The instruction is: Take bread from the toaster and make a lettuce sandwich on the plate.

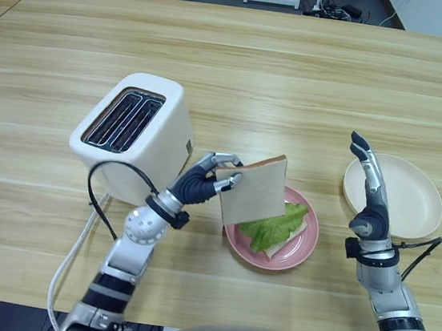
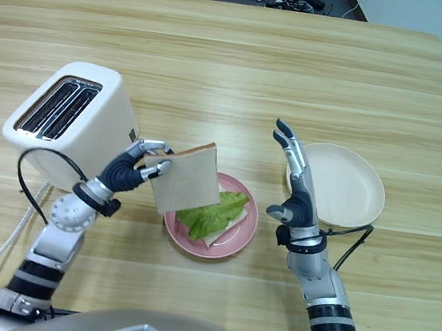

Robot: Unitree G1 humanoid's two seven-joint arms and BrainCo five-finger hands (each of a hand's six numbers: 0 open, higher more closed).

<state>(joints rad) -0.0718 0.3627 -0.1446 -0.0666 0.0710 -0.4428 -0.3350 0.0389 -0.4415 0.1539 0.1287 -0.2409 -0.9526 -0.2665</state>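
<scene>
On a wide wooden table (image 1: 241, 63), we see a white toaster (image 1: 160, 138) standing at about nine o'clock from a pink plate (image 1: 301, 248), slots facing up. Its cord (image 1: 73, 252) trails down toward the near edge. A cream plate (image 1: 414, 201) lies at roughly two o'clock from the pink one, apart from it.

A slice (image 1: 254, 190) of bread hangs tilted, nearly on edge, over the pink plate's ten o'clock rim, and we cannot tell whether its lower corner touches the plate. The left hand (image 1: 203, 181) has it by the left side, fingers curled and pinching it just beside the toaster's front corner.

On the pink plate a lettuce (image 1: 278, 225) leaf lies across a lower slice (image 1: 285, 244) (pale crumb peeks out at five o'clock).

The right hand (image 1: 370, 200) stands upright at the cream plate's nine o'clock edge, fingers stretched out and spread, grasping nothing.
</scene>
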